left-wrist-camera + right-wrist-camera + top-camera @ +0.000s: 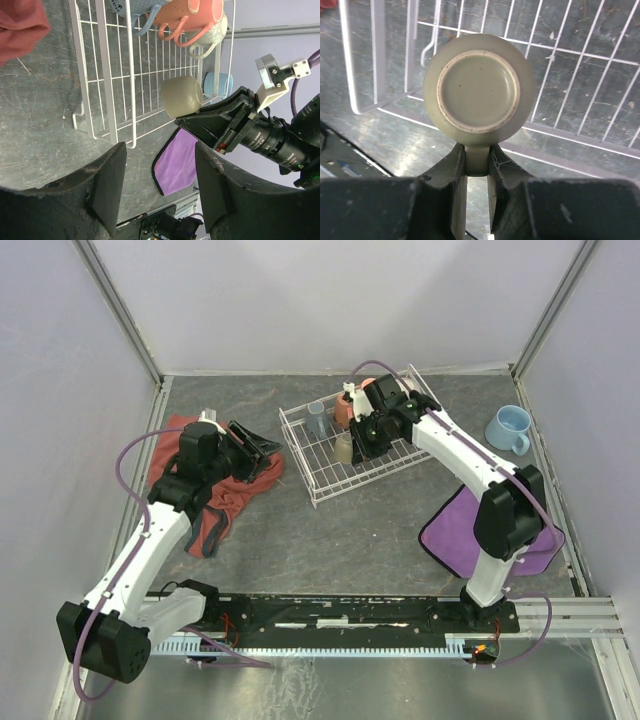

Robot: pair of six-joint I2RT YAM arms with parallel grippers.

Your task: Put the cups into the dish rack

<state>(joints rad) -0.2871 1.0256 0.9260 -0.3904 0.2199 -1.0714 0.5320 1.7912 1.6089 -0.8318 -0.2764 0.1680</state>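
Observation:
My right gripper (478,157) is shut on the handle of the olive-green cup (479,85), whose base faces the wrist camera. From above, the olive-green cup (343,448) sits over the middle of the white wire dish rack (312,478). I cannot tell whether it touches the wires. A grey-blue cup (317,418) and a salmon cup (344,412) stand at the rack's far side. A white cup (212,32) stands beside the salmon cup (192,12). The light blue cup (508,428) stands on the table at the far right. My left gripper (262,445) is open and empty over a red cloth (215,502).
A purple cloth (455,532) lies by the right arm's base, near the rack's front right corner. The red cloth covers the table left of the rack. Pale walls enclose the table on the left, back and right.

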